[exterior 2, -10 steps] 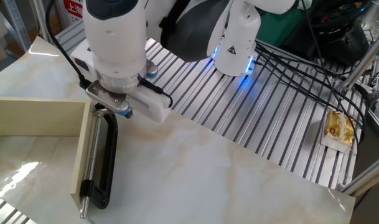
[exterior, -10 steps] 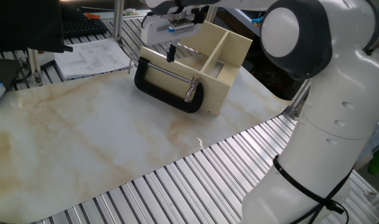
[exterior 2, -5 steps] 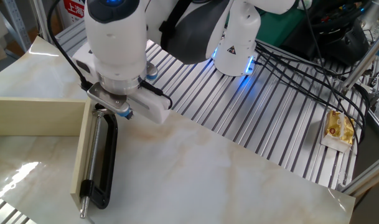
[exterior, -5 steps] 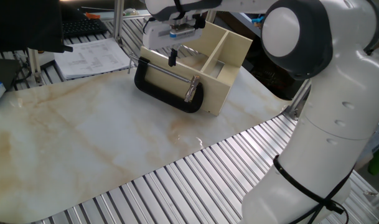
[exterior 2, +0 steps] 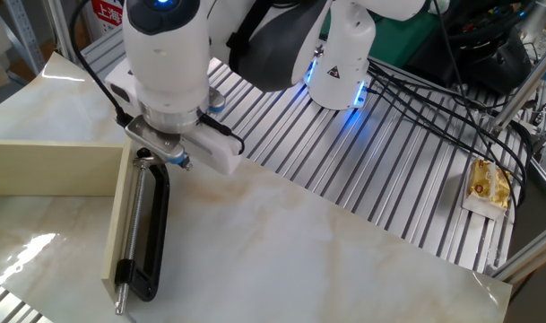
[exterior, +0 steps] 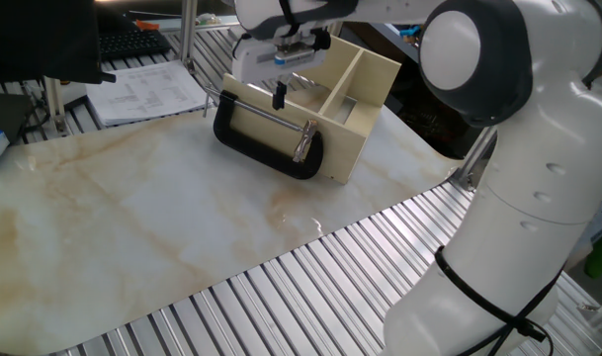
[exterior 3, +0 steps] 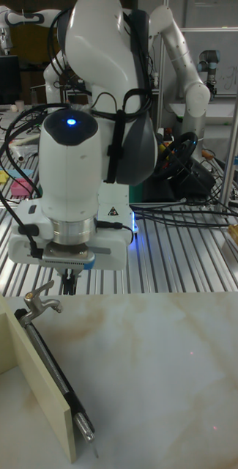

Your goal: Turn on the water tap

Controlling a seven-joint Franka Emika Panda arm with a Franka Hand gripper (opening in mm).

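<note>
bright, even overhead light | glare on marble table (exterior 2: 326, 242) — soft shadows | sharp focus

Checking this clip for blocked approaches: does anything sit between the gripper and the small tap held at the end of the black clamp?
Nothing visible does. In the tall fixed view the gripper hangs just right of and above the tap, with open air between them. The black clamp and the beige box lie to the sides, not between.

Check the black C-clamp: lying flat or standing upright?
Standing upright: the C-clamp rests on the table, its screw running alongside the beige box.
</note>
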